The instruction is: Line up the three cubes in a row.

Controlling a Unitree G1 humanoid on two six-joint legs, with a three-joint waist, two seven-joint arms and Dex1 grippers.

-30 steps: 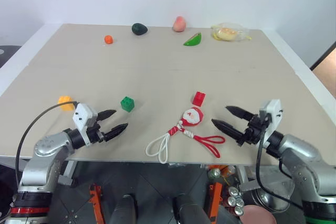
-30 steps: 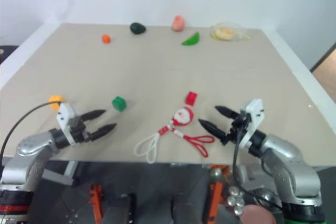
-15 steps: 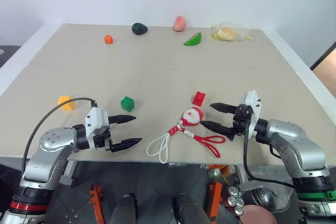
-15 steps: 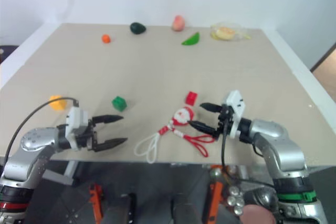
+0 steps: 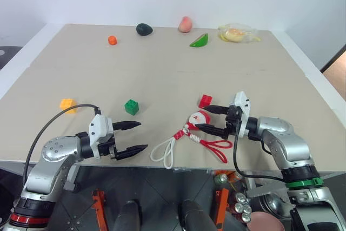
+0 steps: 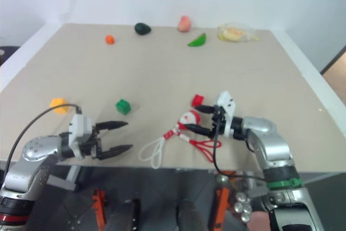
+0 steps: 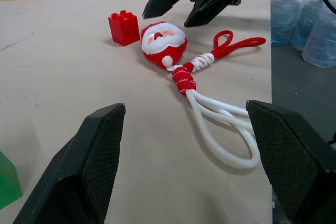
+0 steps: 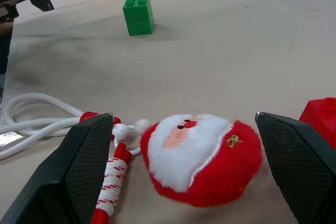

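A wide beige table (image 5: 162, 74) holds everything. Near its front edge, the left gripper (image 5: 132, 136) has its fingers apart, empty. The right gripper (image 5: 208, 118), fingers spread wide, flanks a Santa toy (image 5: 198, 119) with a red-and-white rope (image 5: 173, 144). The red cube (image 5: 205, 101) sits just behind the Santa toy. The green cube (image 5: 131, 106) stands mid-table, and the yellow-orange cube (image 5: 67, 105) lies farther left.

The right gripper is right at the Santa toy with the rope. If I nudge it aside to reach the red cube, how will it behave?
The Santa toy looks plush, so it would likely squash rather than slide cleanly. Its rope lies in loose loops, so it will probably trail limply behind. The red cube sits close beside it, so a push toward it could shift the cube.
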